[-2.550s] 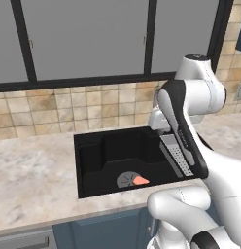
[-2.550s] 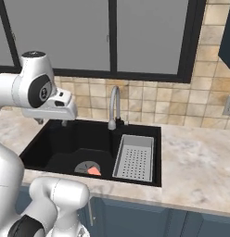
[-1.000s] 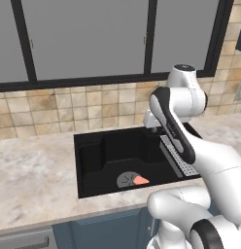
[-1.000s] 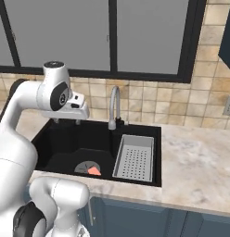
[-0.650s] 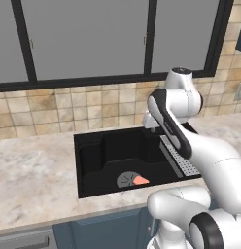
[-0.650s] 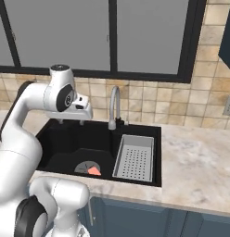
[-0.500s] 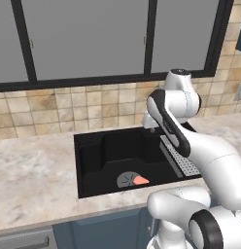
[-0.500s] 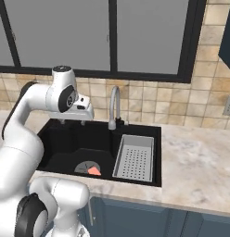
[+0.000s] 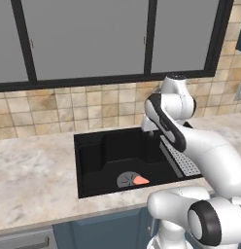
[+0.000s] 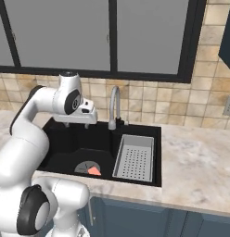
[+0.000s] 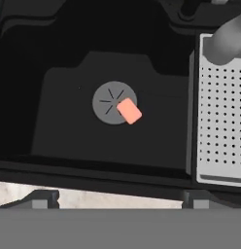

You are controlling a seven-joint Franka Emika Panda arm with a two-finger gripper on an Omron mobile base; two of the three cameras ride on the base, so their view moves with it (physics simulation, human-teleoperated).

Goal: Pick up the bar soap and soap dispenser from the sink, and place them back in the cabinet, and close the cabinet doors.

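Bar soap: small flat salmon-pink bar soap (image 11: pixel 129 111), lying on the floor of the deep black sink (image 11: pixel 59 87), overlapping the edge of the round grey drain disc (image 11: pixel 110 101).
Tray: grey perforated tray (image 10: pixel 134 157) fills the sink's right side, just beside the soap.
Gripper: two-finger gripper (image 11: pixel 117 202) hangs above the basin, fingers spread wide, holding nothing.
Faucet: curved silver faucet (image 10: pixel 113 109) at the sink's far edge.

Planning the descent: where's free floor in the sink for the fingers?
Bare sink floor left of and below the drain, out to the walls. Crowded spots: the bar soap overlaps the drain's right edge, and the tray takes the right side, faucet above it.
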